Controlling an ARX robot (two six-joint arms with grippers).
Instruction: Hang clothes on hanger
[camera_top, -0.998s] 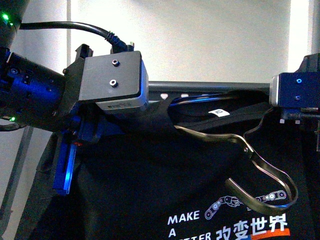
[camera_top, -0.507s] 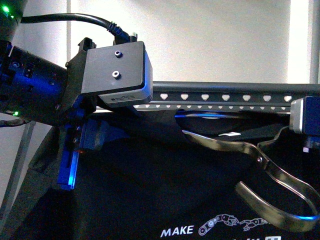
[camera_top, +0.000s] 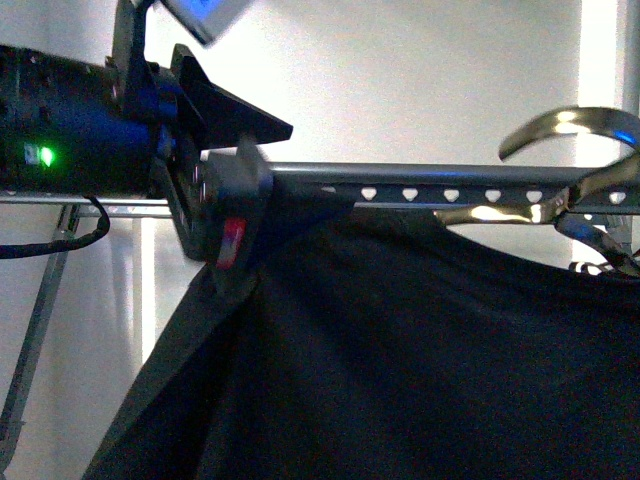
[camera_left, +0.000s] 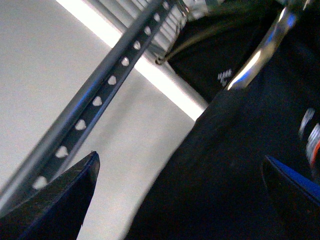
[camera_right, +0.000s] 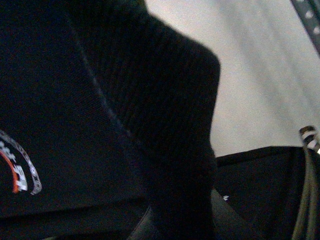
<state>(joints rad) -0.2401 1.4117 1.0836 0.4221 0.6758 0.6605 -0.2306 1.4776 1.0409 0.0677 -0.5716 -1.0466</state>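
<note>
The clothes (camera_top: 400, 340), a black T-shirt, hang just under a dark-grey rail with heart-shaped holes; the chest print is out of the front view. My left gripper (camera_top: 235, 190) is open at the shirt's left shoulder by the rail's left part. In the left wrist view its fingertips (camera_left: 75, 190) stand wide apart around my left gripper's gap (camera_left: 180, 200), with black cloth (camera_left: 235, 165) and the rail (camera_left: 100, 100) ahead. My right gripper (camera_right: 175, 220) is shut on the clothes (camera_right: 100, 100), buried in cloth; orange-and-white print (camera_right: 20, 175) shows. The rail (camera_right: 310, 17) crosses a corner.
The hanger, a shiny curved metal frame (camera_top: 560, 125), sits at the rail's right end above the shirt and also shows in the left wrist view (camera_left: 255, 60). A grey stand leg (camera_top: 40, 300) and a black cable (camera_top: 60, 240) are at the left. A white wall (camera_top: 400, 80) is behind.
The left arm has risen and turned. The shirt's print and the right gripper's block have left the front view. The shiny metal frame has moved up to the rail at the right.
</note>
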